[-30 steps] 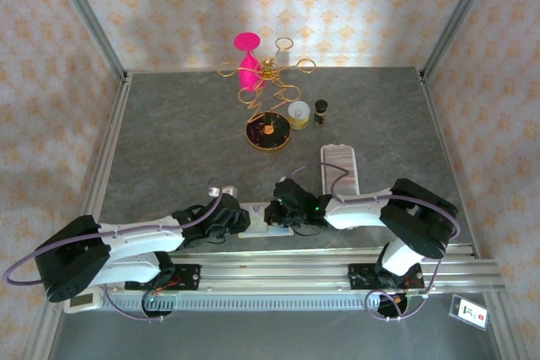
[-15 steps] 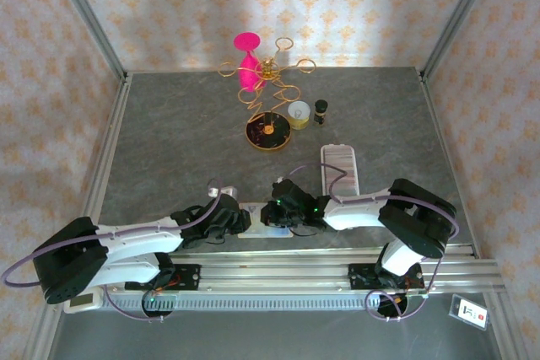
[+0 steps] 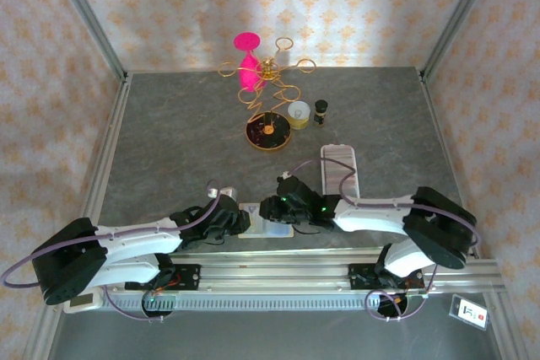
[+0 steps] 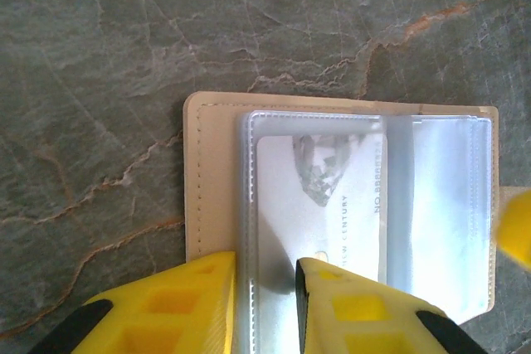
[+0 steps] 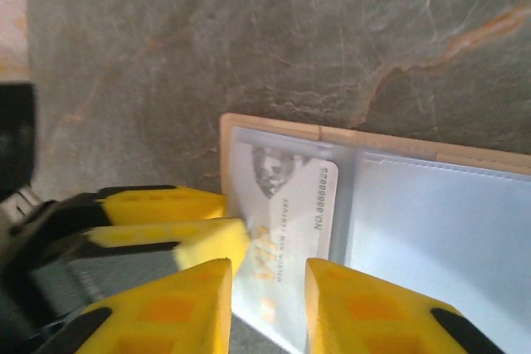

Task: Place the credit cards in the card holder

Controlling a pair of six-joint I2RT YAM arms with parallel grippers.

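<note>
The card holder point(image 4: 211, 180) lies open and flat near the table's front edge point(image 3: 274, 230), beige cover down and clear sleeves up. One pale credit card point(image 4: 319, 205) with a portrait and printed lettering sits in the left sleeve. Its near end reaches between the fingers of my right gripper point(image 5: 268, 288), whose jaws stand apart and off the card point(image 5: 290, 205). My left gripper point(image 4: 267, 288) has its tips a little apart on the holder's left side, straddling the sleeve's seam. Those left fingers point(image 5: 166, 242) lie just left of my right gripper. In the top view both grippers point(image 3: 245, 218) point(image 3: 268, 208) meet over the holder.
A long white ridged tray point(image 3: 339, 168) lies behind the right arm. Far back stand a gold wire rack point(image 3: 268, 82) on a dark round base, a pink glass point(image 3: 247, 56), a small cup point(image 3: 299, 111) and a dark bottle point(image 3: 321, 111). A metal rail point(image 3: 278, 263) runs along the front edge.
My right gripper has opened and let go of the card, and its arm has shifted slightly. My left gripper stays where it was on the holder.
</note>
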